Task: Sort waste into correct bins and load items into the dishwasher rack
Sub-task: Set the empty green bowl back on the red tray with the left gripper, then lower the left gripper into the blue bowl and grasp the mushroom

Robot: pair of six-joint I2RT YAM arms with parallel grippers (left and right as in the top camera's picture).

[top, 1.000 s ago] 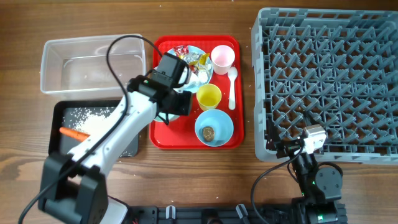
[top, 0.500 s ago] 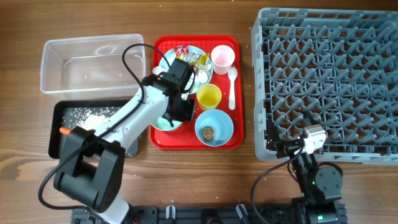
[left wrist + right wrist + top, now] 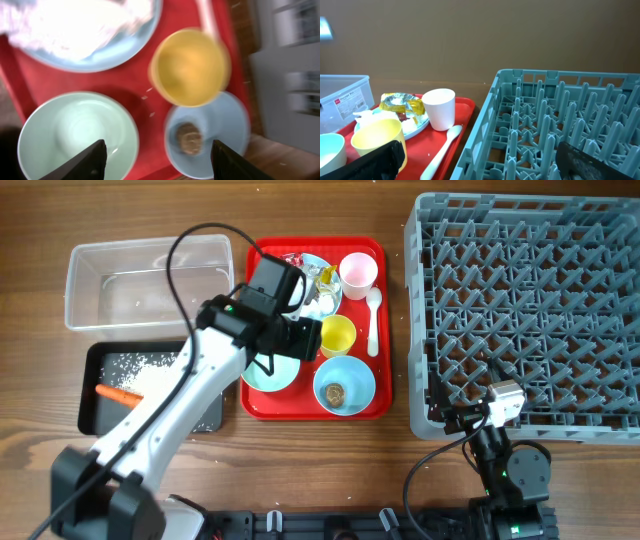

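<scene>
My left gripper (image 3: 300, 338) hangs open over the red tray with nothing between its fingers (image 3: 92, 160). Below it in the left wrist view sit an empty light blue bowl (image 3: 75, 135), a second bowl (image 3: 207, 135) holding the brown lump (image 3: 189, 137), and the yellow cup (image 3: 189, 67). The plate (image 3: 312, 280) carries wrappers (image 3: 322, 275) and tissue. Pink cup (image 3: 358, 273) and spoon (image 3: 373, 320) lie on the tray's right side. The black bin (image 3: 100, 415) holds rice and the carrot (image 3: 118, 393). My right gripper (image 3: 487, 165) stands open by the rack's (image 3: 530, 310) front left corner.
The clear bin (image 3: 150, 280) stands behind the black one, left of the red tray (image 3: 300, 408). The grey rack fills the right side of the table. Bare wood runs along the front edge between tray and rack.
My left gripper has opened and drawn up and right off the empty bowl, which now sits uncovered at the tray's front left. The right arm has not moved.
</scene>
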